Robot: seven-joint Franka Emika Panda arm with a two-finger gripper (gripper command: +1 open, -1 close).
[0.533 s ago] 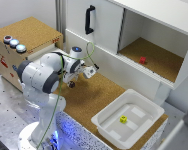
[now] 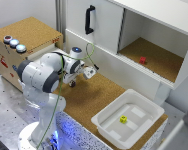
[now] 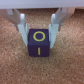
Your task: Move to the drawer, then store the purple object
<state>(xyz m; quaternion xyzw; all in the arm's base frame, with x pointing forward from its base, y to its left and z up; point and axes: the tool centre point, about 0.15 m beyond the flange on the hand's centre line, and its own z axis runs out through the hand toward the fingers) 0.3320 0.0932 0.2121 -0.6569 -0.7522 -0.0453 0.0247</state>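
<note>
The purple object is a cube with yellow marks [image 3: 39,42]. In the wrist view it rests on the cork surface between my two pale fingers [image 3: 22,27]. No clear gap shows on either side; the jaws have closed onto it. In the exterior view my gripper [image 2: 72,83] is low over the cork table, just right of the wooden box [image 2: 29,35] with a cork top and coloured buttons [image 2: 15,44]. The cube shows there only as a dark spot under the gripper. The arm hides the box's side facing the gripper, and no drawer front or black bar handle shows.
A white cabinet with a vertical black handle [image 2: 89,19] stands behind. Its open compartment holds a small red object [image 2: 142,60]. A white plastic tub [image 2: 129,120] with a small yellow object [image 2: 123,119] sits on the exterior view's right of the cork table.
The gripper has stayed at about the same spot, low over the cork table. Its jaws have closed further.
</note>
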